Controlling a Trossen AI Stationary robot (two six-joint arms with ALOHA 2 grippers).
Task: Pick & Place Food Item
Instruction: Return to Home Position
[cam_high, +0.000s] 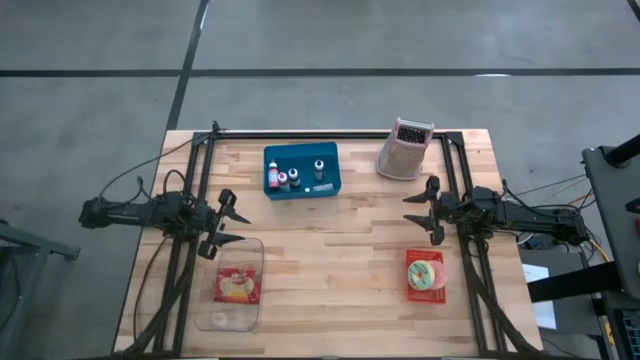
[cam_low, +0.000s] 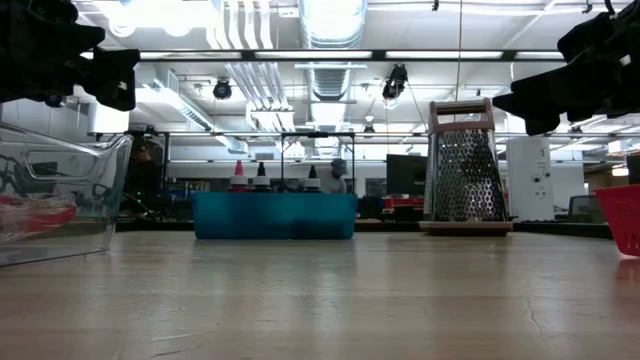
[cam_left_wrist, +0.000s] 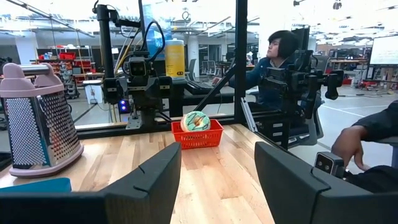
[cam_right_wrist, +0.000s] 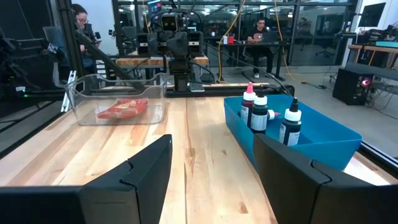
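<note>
Fingers wide apart on the left gripper, nothing between them; same on the right gripper, fingers parted and empty. Both hanging above the table: left one just at the end of the clear bin nearest the blue bin, right one between the grater and the red basket. Red popcorn bag flat inside the clear bin. Small bottles upright in the blue bin, at the far middle of the table. Round food item in the red basket. Sorting apparently finished, so only the retreat to rest left. To do it well: lift first, then draw each arm back along its own side, no sideways sweep at bin height. On the left, mind the clear bin's rim, close under the lower finger and probably light enough to skid if clipped. On the right, wide berth to the grater, tall and narrow-footed, likely to topple at a touch. Slow and even on both sides. Nothing to carry, hence no reason to close the fingers. Person seated beyond the table in the left wrist view, well apart from both arms.
</note>
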